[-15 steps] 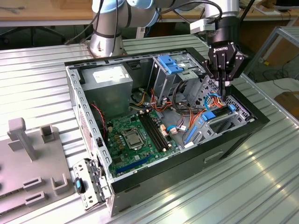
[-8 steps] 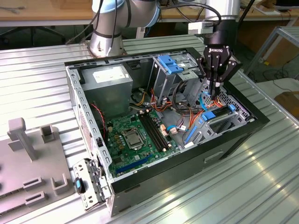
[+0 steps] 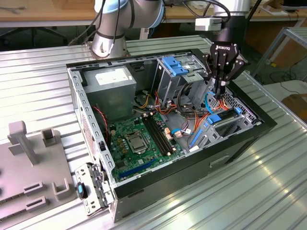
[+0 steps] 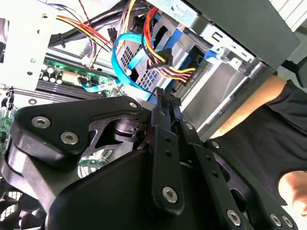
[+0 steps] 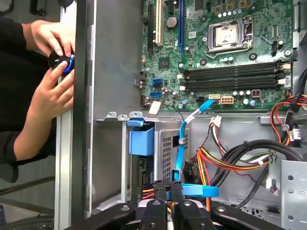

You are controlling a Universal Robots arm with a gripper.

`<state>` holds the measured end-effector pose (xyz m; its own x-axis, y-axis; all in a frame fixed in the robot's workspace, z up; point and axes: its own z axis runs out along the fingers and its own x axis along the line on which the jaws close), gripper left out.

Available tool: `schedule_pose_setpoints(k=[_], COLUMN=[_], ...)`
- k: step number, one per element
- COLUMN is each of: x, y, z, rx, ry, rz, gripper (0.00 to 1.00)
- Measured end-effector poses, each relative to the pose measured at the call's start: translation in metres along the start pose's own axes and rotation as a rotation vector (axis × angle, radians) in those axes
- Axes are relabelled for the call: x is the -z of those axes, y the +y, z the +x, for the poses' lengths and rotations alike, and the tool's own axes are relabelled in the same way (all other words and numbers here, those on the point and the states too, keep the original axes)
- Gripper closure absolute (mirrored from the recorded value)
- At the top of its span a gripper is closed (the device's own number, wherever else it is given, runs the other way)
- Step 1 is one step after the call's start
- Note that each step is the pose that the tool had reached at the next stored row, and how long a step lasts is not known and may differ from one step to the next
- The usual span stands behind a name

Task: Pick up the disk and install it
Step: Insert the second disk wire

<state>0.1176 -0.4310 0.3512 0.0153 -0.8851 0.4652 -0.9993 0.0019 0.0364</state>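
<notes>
**Gripper closed over the drive bay; disk lying in the bay**

The black two-finger gripper point(image 3: 219, 95) hangs inside the open black desktop computer case point(image 3: 192, 168), at the bay on the exterior view's right. In both wrist views its fingers stand drawn together with no visible gap point(image 4: 164, 103). Whether anything thin is pinched between them cannot be told. A flat light-blue ribbon cable point(image 5: 181, 143) and a bundle of red, yellow and black wires point(image 5: 211, 165) run just beside the fingertips.

The disk point(image 3: 224, 122), a dark grey metal rectangle framed by a blue plastic bracket, sits in the bay beside the gripper.

Handling assessment: probably rigid, fairly heavy for its size and sensitive to shock. Its metal faces are likely slippery, so the long bracketed edges offer the safer hold.
</notes>
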Motion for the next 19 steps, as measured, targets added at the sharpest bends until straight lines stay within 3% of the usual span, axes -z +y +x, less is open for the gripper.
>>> schedule_pose_setpoints(k=[2,3,5,9,13,15,17,19], x=[-0.0004,-0.0007,-0.0013,-0.0041,-0.0013,-0.0008,-0.0014,-0.0035], y=[0.0001,0.0002,0.0002,0.0001,0.0003,0.0004,0.0005,0.0016], z=[0.0013,0.0019,0.0034,0.0092,0.0163,0.0187,0.0202,0.0243], rx=[0.001,0.002,0.003,0.006,0.002,-0.002,-0.008,-0.010], ry=[-0.0357,-0.0597,-0.1000,-0.1748,-0.1836,-0.1854,-0.1888,-0.2053], rz=[0.0010,0.0013,0.0020,0.0031,0.0123,0.0215,0.0365,0.0439], gripper=[0.84,0.84,0.84,0.84,0.84,0.84,0.84,0.84])
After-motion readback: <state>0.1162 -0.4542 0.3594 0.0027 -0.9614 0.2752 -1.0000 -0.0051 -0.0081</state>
